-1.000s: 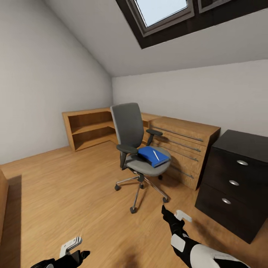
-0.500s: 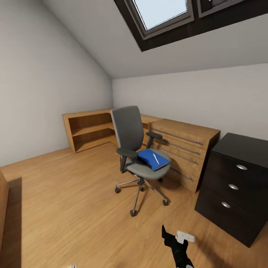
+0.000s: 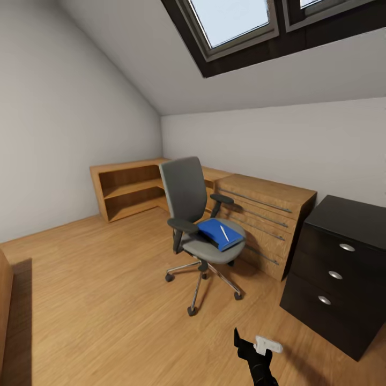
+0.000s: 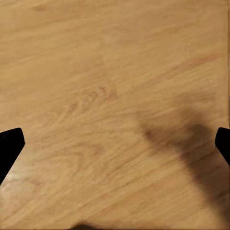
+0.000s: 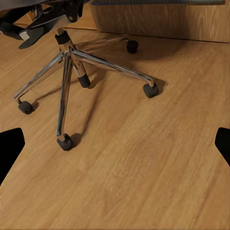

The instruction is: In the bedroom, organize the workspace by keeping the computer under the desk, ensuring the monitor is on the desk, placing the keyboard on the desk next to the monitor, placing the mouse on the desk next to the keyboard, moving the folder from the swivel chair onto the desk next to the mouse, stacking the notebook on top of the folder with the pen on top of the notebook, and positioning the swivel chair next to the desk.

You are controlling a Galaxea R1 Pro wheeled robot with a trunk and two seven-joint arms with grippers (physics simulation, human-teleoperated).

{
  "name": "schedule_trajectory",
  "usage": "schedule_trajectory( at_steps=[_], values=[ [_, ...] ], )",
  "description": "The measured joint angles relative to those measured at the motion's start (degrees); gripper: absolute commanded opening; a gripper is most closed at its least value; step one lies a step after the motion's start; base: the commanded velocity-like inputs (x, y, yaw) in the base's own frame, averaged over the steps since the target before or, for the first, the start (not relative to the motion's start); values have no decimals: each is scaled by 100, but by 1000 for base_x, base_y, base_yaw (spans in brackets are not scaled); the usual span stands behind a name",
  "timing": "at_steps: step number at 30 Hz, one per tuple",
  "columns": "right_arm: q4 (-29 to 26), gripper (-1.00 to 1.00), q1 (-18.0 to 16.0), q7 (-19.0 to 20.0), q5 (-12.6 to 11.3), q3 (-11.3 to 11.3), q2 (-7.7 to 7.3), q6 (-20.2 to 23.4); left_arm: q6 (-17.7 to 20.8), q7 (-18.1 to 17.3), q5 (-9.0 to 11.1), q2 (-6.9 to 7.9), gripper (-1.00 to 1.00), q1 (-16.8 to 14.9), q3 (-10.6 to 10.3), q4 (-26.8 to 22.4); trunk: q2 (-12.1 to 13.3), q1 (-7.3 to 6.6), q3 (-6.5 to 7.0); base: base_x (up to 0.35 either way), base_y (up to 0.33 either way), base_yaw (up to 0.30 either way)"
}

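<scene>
The swivel chair (image 3: 188, 212) stands on the wood floor in the middle of the bedroom, in front of a wooden dresser. On its grey seat lies the blue folder (image 3: 217, 234), and the thin white pen (image 3: 224, 232) rests on top of it. The desk's black three-drawer unit (image 3: 335, 273) stands at the right. My right gripper (image 3: 249, 346) hangs low, short of the chair; the right wrist view has it open (image 5: 115, 148) over bare floor facing the chair's chrome base (image 5: 72, 72). My left gripper (image 4: 115, 148) is open above the floor. Computer, monitor, keyboard, mouse and notebook are out of view.
A wooden dresser (image 3: 265, 217) with long bar handles sits between the chair and the drawer unit. A low wooden shelf unit (image 3: 128, 187) fills the far left corner. A skylight (image 3: 230, 19) is set in the sloped ceiling. Open floor lies left of the chair.
The head camera has tilted upward, so the whole picture slid down a little. Both arms sit lower; the left gripper has dropped past the bottom edge. Chair, folder and pen have stayed put.
</scene>
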Motion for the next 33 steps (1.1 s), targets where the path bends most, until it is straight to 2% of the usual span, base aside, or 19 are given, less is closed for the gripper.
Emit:
schedule_trajectory(
  at_steps=[3, 12, 18, 19, 27, 33],
  values=[
    [0, 100, 10, 0, 1, 1, -1, -6, -144, 5, 5, -19, 100, 0, 6, 1, 120, -66, 58, 0, 0, -124],
    [0, 100, 18, 0, 1, 0, -1, 6, -201, 6, 16, -28, 100, 1, -4, 243, 481, -262, 249, -128, 138, -197],
    [2, 100, 18, 0, 7, 1, 8, 15, -232, 0, 9, -37, 100, 1, -8, 320, 722, -395, 362, -33, 65, -43],
    [2, 100, 18, 2, 12, 1, 11, 30, -379, -1, 2, -42, 100, 1, -13, 332, 762, -417, 380, -3, 6, -4],
    [0, 100, 18, 0, 10, 0, 8, 28, -479, 1, -9, -46, 100, 1, -19, 338, 1083, -593, 523, -1, 1, -1],
    [0, 100, 18, 0, 9, 1, 0, 23, -484, 0, -16, -47, 100, 0, -28, 340, 1324, -724, 631, -34, 0, -204]
  ],
)
